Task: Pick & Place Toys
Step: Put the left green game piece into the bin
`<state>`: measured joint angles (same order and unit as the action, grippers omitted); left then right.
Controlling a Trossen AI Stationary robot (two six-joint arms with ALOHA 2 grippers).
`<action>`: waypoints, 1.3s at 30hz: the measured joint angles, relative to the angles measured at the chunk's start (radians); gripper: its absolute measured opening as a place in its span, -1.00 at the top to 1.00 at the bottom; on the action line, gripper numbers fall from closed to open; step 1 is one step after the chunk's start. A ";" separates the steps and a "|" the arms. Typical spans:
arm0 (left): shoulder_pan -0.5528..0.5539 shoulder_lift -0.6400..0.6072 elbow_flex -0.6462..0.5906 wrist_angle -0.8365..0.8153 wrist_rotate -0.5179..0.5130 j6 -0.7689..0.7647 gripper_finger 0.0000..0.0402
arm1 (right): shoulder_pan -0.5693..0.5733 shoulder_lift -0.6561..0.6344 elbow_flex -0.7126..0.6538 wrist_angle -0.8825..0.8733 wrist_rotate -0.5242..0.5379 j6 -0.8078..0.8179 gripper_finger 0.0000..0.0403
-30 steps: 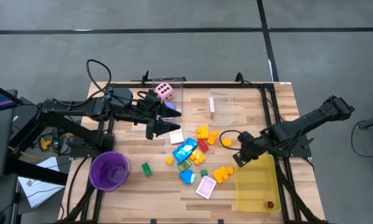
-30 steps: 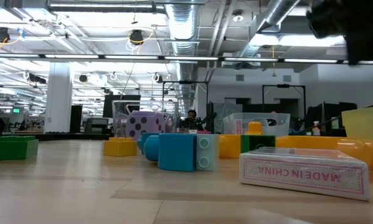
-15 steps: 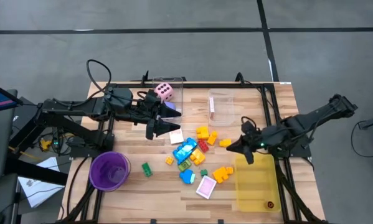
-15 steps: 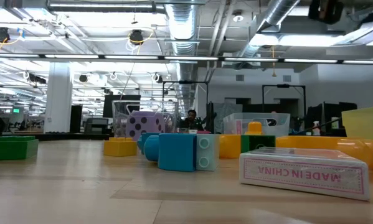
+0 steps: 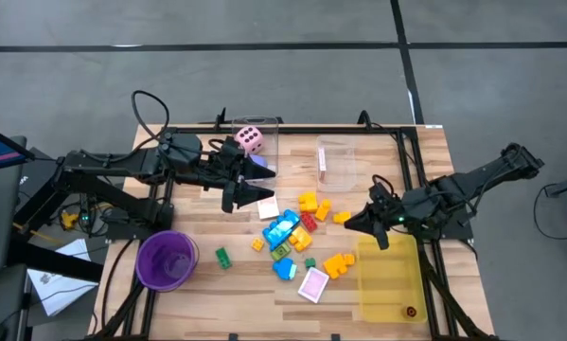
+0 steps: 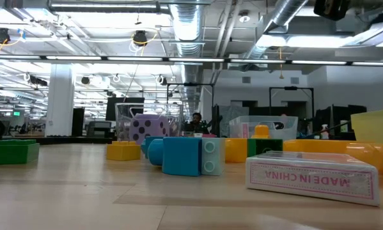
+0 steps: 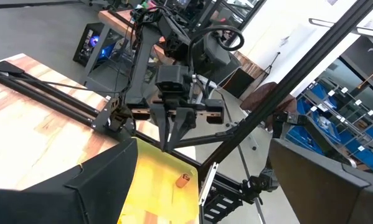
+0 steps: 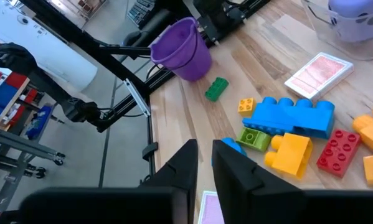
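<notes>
The toys lie in a loose pile mid-table: blue blocks point(image 5: 281, 230), yellow blocks point(image 5: 309, 202), a red block point(image 5: 309, 221), orange blocks point(image 5: 338, 264), a green block point(image 5: 222, 257) and a pink card point(image 5: 313, 283). A pink die point(image 5: 250, 139) sits in a clear box at the far edge. My left gripper point(image 5: 248, 196) hangs open and empty above the table, left of the pile. My right gripper point(image 5: 357, 224) is shut and empty, raised just right of the pile beside a yellow block point(image 5: 343, 217). Its fingers point(image 8: 189, 163) point toward the pile.
A purple cup point(image 5: 167, 259) stands at the near left. A yellow tray point(image 5: 389, 277) lies at the near right with one small orange piece point(image 5: 411, 311) in it. A second clear box point(image 5: 336, 161) stands at the far middle. A card pack point(image 6: 312, 176) lies close to the low camera.
My right gripper has risen from over the yellow tray's far end and gone a little toward the table's far edge, tipping from pointing downward to more level, toward the pile. It has kept still in the last half second. The toys have not moved.
</notes>
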<state>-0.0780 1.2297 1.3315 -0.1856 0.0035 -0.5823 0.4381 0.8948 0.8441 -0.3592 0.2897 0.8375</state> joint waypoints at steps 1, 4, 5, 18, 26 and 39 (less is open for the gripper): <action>0.000 0.000 0.000 0.000 0.000 0.000 -0.79 | 0.000 0.000 0.000 0.000 0.000 0.000 0.77; 0.000 0.000 0.000 -0.001 0.000 0.000 -0.79 | 0.000 0.000 0.000 0.000 0.000 0.000 0.74; 0.000 0.000 0.000 -0.001 0.000 0.000 -0.79 | 0.000 0.000 0.000 0.000 0.000 0.001 0.74; -0.012 0.000 0.000 -0.178 -0.083 -0.002 -0.79 | 0.000 0.000 0.000 0.004 -0.001 0.053 0.53; -0.026 0.054 0.000 -0.411 0.074 -0.107 -0.79 | -0.012 0.001 -0.001 -0.003 -0.003 0.071 -0.01; -0.123 0.230 0.000 -0.619 0.230 0.461 -0.84 | -0.016 0.000 -0.001 0.001 -0.027 0.079 -0.29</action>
<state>-0.2015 1.4600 1.3319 -0.8044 0.2332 -0.1209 0.4217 0.8951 0.8433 -0.3580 0.2626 0.9164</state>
